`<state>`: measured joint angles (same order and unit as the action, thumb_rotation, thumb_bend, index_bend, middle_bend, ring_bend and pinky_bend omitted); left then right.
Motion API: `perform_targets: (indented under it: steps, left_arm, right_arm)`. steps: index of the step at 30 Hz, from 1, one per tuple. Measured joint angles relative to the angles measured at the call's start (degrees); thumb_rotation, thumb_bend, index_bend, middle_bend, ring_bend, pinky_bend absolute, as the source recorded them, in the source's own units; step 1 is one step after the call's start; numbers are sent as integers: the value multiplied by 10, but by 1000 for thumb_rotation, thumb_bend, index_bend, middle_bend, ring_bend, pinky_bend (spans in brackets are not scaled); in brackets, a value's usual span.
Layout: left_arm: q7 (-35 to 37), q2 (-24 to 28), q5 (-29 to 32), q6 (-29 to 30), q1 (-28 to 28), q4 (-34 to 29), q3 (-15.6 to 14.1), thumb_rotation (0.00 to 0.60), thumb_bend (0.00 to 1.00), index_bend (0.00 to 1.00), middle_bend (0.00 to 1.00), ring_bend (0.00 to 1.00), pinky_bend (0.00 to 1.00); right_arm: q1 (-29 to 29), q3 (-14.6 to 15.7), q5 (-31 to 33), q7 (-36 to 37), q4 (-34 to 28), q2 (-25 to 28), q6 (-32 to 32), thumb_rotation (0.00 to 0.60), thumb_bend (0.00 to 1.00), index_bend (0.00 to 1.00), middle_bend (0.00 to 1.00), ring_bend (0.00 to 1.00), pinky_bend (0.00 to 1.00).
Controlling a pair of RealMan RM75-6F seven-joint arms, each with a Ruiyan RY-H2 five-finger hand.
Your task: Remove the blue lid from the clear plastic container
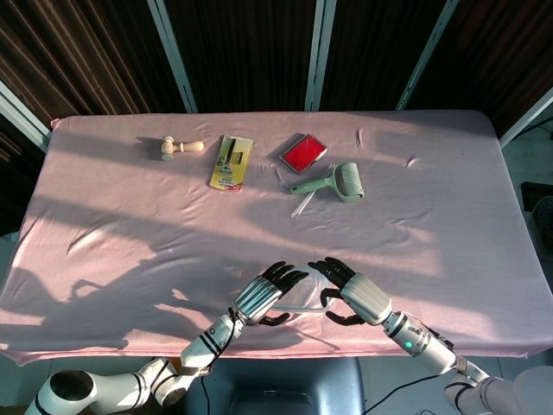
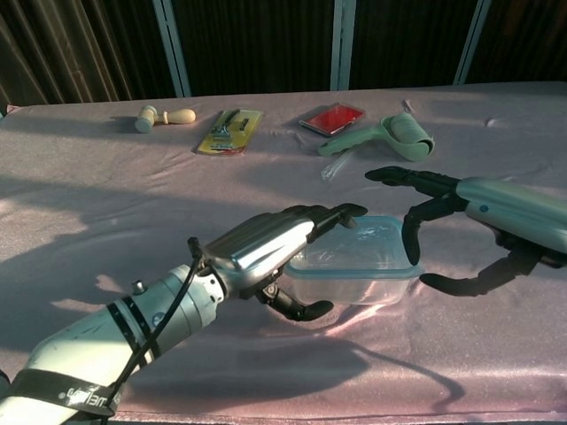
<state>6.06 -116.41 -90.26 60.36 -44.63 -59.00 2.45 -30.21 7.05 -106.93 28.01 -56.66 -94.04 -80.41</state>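
The clear plastic container (image 2: 359,282) with its blue lid (image 2: 363,243) stands near the table's front edge, small in the head view (image 1: 304,296). My left hand (image 2: 266,243) grips the container's left end, its fingers (image 2: 341,212) lying over the lid's far-left corner and the thumb against the front wall. It shows again in the head view (image 1: 262,296). My right hand (image 2: 425,197) hangs at the container's right end with fingers spread above the lid. Its index finger points down at the lid's right rim. This hand (image 1: 356,294) holds nothing.
At the back of the pink cloth lie a wooden stamp (image 1: 180,147), a yellow packet (image 1: 231,162), a red-topped box (image 1: 303,153) and a green lint roller (image 1: 335,182). The table's front edge (image 1: 285,350) runs nearer to me than my hands.
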Motion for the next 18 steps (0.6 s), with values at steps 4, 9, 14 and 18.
perform_targets:
  steps: [4, 9, 14, 18]
  left_arm:
    - [0, 2, 1, 0, 1, 0, 1, 600, 361, 0, 554, 412, 322]
    - [-2, 1, -2, 2, 2, -2, -2, 600, 361, 0, 555, 412, 323]
    - [-4, 0, -2, 1, 2, -3, -1, 600, 360, 0, 554, 412, 323]
    - [-5, 3, -2, 1, 2, -4, 0, 600, 360, 0, 554, 412, 323]
  right_arm:
    - [-1, 2, 1, 3, 0, 3, -5, 600, 459, 667, 115, 0, 0]
    - [-3, 2, 5, 8, -2, 0, -3, 600, 460, 666, 115, 0, 0]
    - [-7, 3, 7, 7, -1, -3, 0, 600, 460, 665, 115, 0, 0]
    - [-6, 7, 6, 8, 0, -3, -4, 600, 462, 660, 115, 0, 0]
